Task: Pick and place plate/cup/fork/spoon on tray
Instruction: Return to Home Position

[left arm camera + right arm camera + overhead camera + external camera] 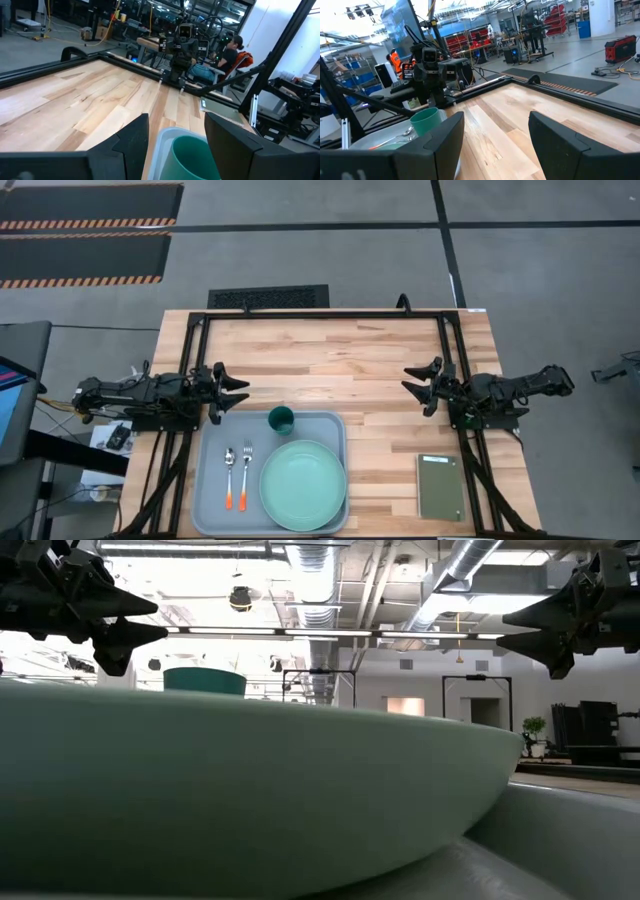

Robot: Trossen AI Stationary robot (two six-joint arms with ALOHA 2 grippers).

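Observation:
The pale grey-blue tray (pixel 210 500) lies at the table's near left. On it lie the mint-green plate (pixel 303 484), the dark teal cup (pixel 281 419) at its far edge, and the fork (pixel 246 476) and spoon (pixel 229 477) with orange handle tips, side by side. My left gripper (pixel 238 391) is open and empty, just beyond the tray's far left corner; the cup shows in its wrist view (pixel 192 160). My right gripper (pixel 417 387) is open and empty over the table's right part. In the low view the plate (pixel 250 800) fills the foreground.
A small dark green pad (pixel 440 486) lies at the near right. A black metal frame (pixel 320 314) runs round the table's far and side edges. Bare wood lies between the two grippers. A person sits beyond the table in the left wrist view (pixel 231 50).

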